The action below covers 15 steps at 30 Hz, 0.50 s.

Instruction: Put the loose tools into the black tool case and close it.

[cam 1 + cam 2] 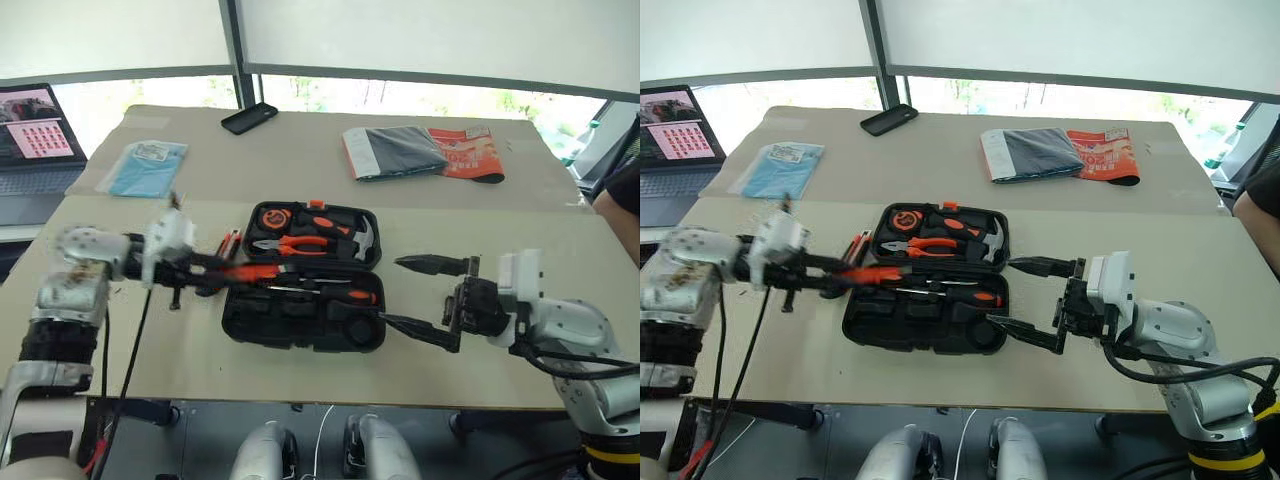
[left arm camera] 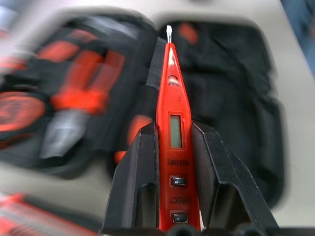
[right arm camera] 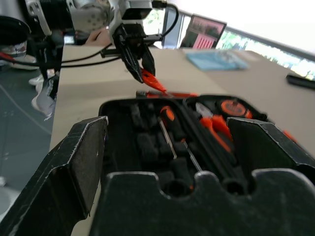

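Nearest the front edge of the worktop (image 1: 120, 380), the black tool case (image 1: 300, 322) lies wide open, its near half with the shaped slots about level with both arms. On the right, the right tool (image 1: 425, 296) sits just off the case's right side with its two black fingers spread wide apart, nothing between them, and plenty of bare worktop around it.

On the left, the left tool (image 1: 228, 271) is clamped on a slim all-orange screwdriver (image 2: 173, 130), held over the case's left edge with the tip pointing across it. Up close the handle has a little grey window and two buttons; the lettering reads upside down, and "DIRECT" is about all I can make out.

A screwdriver (image 1: 322, 293) with an orange-and-black handle already lies in the case near the hinge. A couple more orange bits lie on the worktop by the case's far left corner, too small to tell.

The far half holds pliers (image 1: 292, 243), a hammer (image 1: 350, 233) and a tape measure (image 1: 270, 216). Beyond that are a blue packet (image 1: 146, 166), a black phone (image 1: 250, 118) and an orange-and-grey package (image 1: 424, 152), well clear of the case.
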### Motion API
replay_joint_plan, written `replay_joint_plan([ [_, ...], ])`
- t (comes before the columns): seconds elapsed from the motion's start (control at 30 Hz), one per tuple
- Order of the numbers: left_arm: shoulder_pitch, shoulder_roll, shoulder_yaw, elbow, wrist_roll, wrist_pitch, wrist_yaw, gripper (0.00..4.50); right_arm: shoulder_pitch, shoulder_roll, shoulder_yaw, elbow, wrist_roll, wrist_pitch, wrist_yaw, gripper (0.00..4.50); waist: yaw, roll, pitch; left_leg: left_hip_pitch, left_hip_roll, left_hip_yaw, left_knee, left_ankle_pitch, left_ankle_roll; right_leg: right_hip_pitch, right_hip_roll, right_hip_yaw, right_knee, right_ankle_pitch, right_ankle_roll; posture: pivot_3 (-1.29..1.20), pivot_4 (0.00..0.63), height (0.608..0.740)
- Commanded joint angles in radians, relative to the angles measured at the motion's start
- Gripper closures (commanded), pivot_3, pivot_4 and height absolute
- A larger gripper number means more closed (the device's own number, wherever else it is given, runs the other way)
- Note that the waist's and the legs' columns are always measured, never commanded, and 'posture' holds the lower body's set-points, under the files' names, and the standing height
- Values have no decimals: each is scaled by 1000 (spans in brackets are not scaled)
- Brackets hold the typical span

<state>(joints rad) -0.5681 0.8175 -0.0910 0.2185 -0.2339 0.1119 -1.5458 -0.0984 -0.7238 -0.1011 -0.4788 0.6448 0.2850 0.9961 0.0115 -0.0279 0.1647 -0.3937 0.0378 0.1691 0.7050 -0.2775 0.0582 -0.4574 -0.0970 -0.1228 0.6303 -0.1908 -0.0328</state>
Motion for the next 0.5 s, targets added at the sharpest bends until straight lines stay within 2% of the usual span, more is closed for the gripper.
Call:
replay_joint_plan([
  [0.03, -10, -12, -36, -71, 55, 57, 94, 4026, -6, -2, 7, -20, 22, 29, 4, 0, 1, 0, 0, 0, 0, -1, 0, -1, 4, 0, 0, 0, 0, 0, 0, 0, 150, 740],
  [0.17, -14, 4, -95, -111, 93, 141, 97, 4026, 5, -2, 22, -22, -2, 26, 11, 0, -1, 0, 0, 0, 1, -2, 0, -1, 6, 0, 2, 0, 2, 0, 0, 0, 150, 740],
  [0.5, -44, -17, -151, -127, 142, 148, 138, 4026, 32, 8, 23, -34, -17, 19, -1, 0, 2, 0, 0, -3, 1, -2, 2, 1, 2, 0, 1, 0, 0, 0, 0, 0, 150, 740],
])
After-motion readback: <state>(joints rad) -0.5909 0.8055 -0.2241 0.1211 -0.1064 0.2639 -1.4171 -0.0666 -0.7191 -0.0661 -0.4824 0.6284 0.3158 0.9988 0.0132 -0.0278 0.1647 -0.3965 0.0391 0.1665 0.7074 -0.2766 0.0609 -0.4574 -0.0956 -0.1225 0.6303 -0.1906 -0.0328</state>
